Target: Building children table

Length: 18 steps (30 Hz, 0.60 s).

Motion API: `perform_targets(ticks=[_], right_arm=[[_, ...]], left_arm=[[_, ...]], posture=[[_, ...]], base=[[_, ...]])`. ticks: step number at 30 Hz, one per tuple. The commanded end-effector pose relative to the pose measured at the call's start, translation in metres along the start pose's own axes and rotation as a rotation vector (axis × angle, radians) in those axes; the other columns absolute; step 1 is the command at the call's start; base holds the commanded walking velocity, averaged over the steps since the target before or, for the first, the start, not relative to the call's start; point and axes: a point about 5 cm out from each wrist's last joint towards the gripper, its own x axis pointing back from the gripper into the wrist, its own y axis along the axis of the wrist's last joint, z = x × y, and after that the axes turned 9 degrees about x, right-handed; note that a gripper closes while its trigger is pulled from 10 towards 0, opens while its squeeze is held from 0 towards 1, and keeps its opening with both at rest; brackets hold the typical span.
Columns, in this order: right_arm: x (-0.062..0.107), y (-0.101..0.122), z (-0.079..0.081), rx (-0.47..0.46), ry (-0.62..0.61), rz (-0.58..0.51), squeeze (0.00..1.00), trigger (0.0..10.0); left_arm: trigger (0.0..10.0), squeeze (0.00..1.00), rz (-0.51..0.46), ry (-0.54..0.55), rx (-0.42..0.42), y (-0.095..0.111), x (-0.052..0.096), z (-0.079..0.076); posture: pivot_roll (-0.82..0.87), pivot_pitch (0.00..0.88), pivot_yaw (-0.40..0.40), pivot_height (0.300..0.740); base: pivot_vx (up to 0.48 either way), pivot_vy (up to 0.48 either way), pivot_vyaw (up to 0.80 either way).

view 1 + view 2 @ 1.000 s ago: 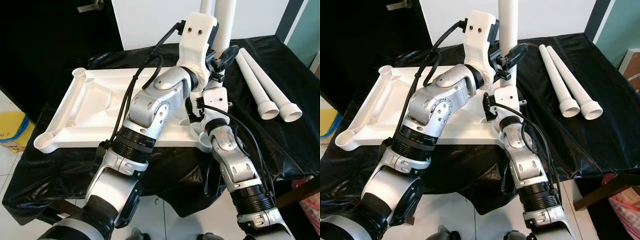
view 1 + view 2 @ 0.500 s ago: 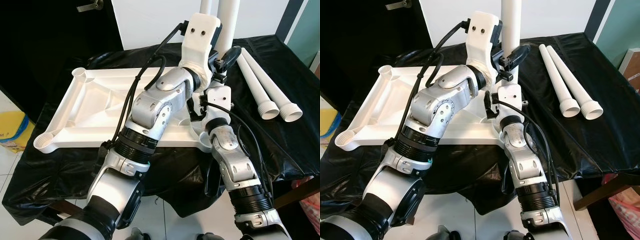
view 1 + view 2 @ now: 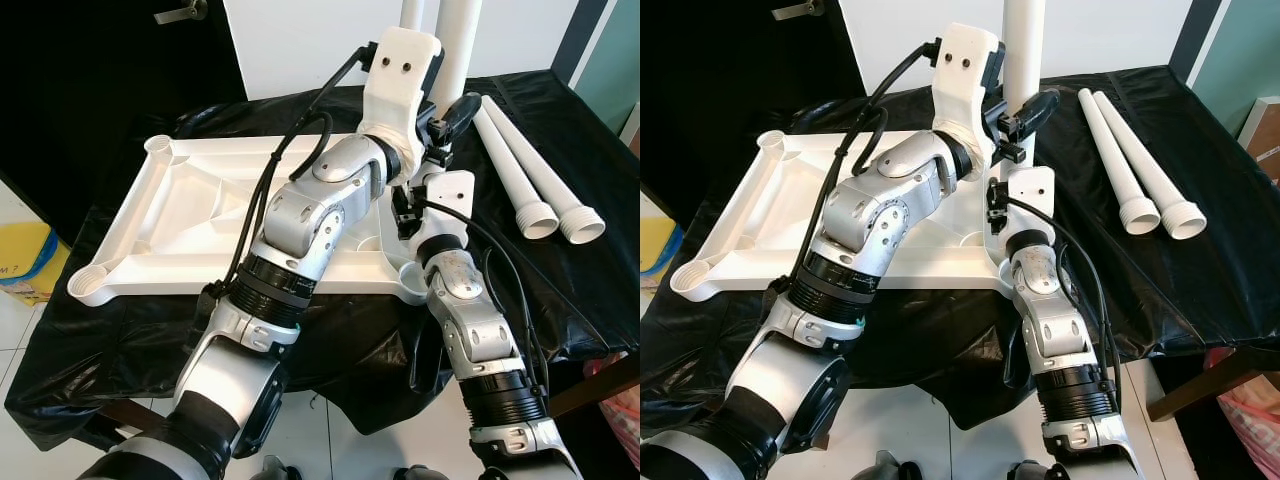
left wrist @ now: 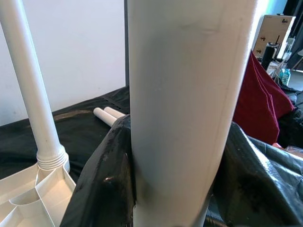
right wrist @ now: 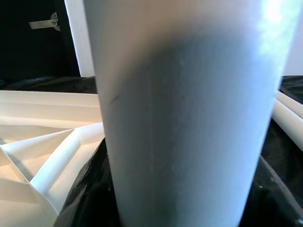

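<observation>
The white tabletop [image 3: 190,225] lies upside down on a black sheet [image 3: 560,290] in the middle-left of the frame, ribs up, with open round sockets at its left corners. Both arms reach in toward its right side, where a white leg [image 3: 1023,40] stands upright at the top centre. A second upright leg [image 4: 31,85] already sits in its corner socket, seen on the left of the left wrist view.

The left gripper [image 3: 430,95] is up against the standing leg at the top centre, under the big white wrist housing. The leg sits right between its fingers in the wrist view, but whether they're actually clamped on it, can't tell. Same deal with the right gripper [image 3: 425,195]: it's lower down by the leg's base at the tabletop's near right corner, grip not visible.

Two spare legs [image 3: 535,175] lie side by side on the sheet at the right, flared ends toward the camera.
</observation>
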Motion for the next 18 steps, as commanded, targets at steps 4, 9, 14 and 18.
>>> perform_targets(ticks=[4, 9, 14, 18], right_arm=[[0.000, 0.008, 0.003, -0.040, -0.010, -0.038, 0.00, 3.0], [0.003, 0.010, -0.006, -0.068, -0.057, -0.046, 0.00, 10.0], [0.002, 0.007, -0.011, -0.088, -0.081, -0.032, 0.00, 10.0], [0.003, 0.005, -0.014, -0.103, -0.085, -0.019, 0.00, 10.0]], left_arm=[[10.0, 0.00, -0.030, -0.100, 0.010, 0.002, 0.000, -0.011], [10.0, 0.00, -0.066, -0.072, 0.065, 0.003, 0.005, -0.006], [10.0, 1.00, -0.108, -0.061, 0.100, 0.007, 0.009, -0.003], [10.0, 0.00, -0.125, -0.047, 0.102, 0.009, 0.012, -0.001]], posture=[[-0.14, 0.062, 0.049, 0.740], [-0.13, 0.065, 0.024, 0.740], [-0.12, 0.065, 0.023, 0.740], [-0.13, 0.053, 0.040, 0.740]], base=[[0.000, 0.000, 0.00], [0.000, 0.000, 0.00], [0.000, 0.000, 0.00], [0.000, 0.000, 0.00]])
